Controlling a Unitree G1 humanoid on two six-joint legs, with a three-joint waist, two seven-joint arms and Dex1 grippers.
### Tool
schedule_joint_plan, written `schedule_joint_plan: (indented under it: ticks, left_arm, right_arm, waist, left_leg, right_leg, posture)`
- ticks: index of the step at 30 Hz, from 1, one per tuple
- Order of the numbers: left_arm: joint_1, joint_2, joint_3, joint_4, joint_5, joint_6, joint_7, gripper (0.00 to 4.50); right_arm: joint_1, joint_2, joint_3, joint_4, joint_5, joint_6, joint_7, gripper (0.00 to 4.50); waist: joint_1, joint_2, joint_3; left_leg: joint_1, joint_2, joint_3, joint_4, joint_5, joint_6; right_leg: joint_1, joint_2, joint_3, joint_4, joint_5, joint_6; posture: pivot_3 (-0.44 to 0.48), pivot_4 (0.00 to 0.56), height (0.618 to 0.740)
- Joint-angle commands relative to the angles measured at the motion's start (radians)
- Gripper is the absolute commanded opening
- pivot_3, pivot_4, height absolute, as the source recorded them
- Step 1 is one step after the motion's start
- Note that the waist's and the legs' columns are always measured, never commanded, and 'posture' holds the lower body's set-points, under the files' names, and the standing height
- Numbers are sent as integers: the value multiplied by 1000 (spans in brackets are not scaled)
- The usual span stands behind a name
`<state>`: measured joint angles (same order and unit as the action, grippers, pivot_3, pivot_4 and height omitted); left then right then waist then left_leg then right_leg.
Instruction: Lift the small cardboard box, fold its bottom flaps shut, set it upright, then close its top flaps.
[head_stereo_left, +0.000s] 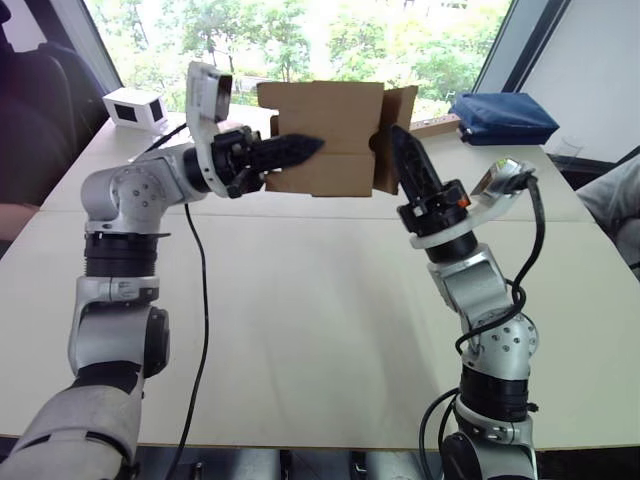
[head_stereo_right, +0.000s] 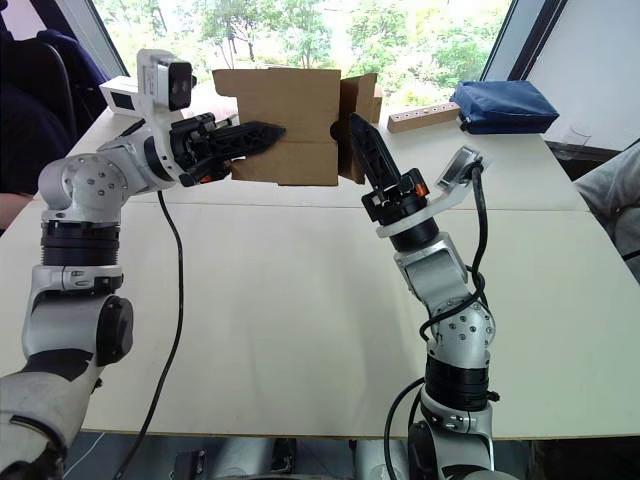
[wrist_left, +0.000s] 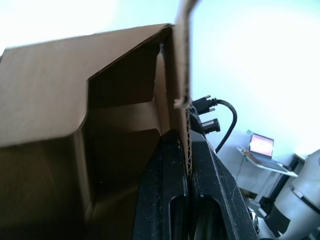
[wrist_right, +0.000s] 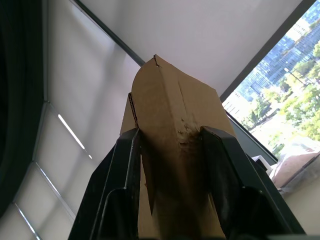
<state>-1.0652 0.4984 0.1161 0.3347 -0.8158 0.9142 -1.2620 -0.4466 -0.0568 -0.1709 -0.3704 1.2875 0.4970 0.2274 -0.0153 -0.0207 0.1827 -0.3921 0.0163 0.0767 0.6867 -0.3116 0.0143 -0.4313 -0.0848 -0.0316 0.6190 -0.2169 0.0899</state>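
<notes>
The small cardboard box (head_stereo_left: 330, 140), plain brown, hangs in the air above the far half of the white table (head_stereo_left: 300, 330). Its broad face is turned toward me and a loose flap (head_stereo_left: 398, 130) stands out on its right side. My left gripper (head_stereo_left: 310, 147) reaches in from the left and is shut on the box's wall; the left wrist view has the corrugated edge (wrist_left: 182, 100) pinched between the black fingers (wrist_left: 165, 170). My right gripper (head_stereo_left: 395, 135) points up at the box's right end, its fingers (wrist_right: 125, 160) still parted around a folded cardboard edge (wrist_right: 170, 110).
A white box with a dark face (head_stereo_left: 135, 108) sits at the far left of the table. A blue bag (head_stereo_left: 503, 117) and a wooden strip (head_stereo_right: 425, 118) lie at the far right. A person's sleeve (head_stereo_left: 615, 200) shows at the right edge. Windows are behind the table.
</notes>
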Motion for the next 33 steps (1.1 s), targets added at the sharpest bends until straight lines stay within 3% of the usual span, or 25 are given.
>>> schedule_joint_plan:
  ticks: [1,15,23,33]
  left_arm:
    - [-33,5,19,-13,-8,-3,-2,0]
    - [-22,10,22,-22,-17,8,0,0]
    - [-16,24,25,-23,-20,22,-13,0]
    - [-17,18,30,-26,-28,31,-7,0]
  right_arm:
    - [-7,-8,15,-41,5,8,14,510]
    - [-14,-36,25,-21,-105,-13,18,510]
    - [-20,-42,-44,-8,-37,-18,28,510]
    - [-14,-47,-26,-10,-45,-5,34,510]
  waist:
    - [0,0,0]
    - [1,0,0]
    - [1,0,0]
    - [1,0,0]
  left_leg:
    - [0,0,0,0,0,0]
    - [0,0,0,0,0,0]
    - [0,0,0,0,0,0]
    - [0,0,0,0,0,0]
  right_leg:
    - [0,0,0,0,0,0]
    - [0,0,0,0,0,0]
    - [0,0,0,0,0,0]
    - [0,0,0,0,0,0]
  posture:
    - [0,150,740]
    - [0,150,740]
    - [0,150,740]
    - [0,150,740]
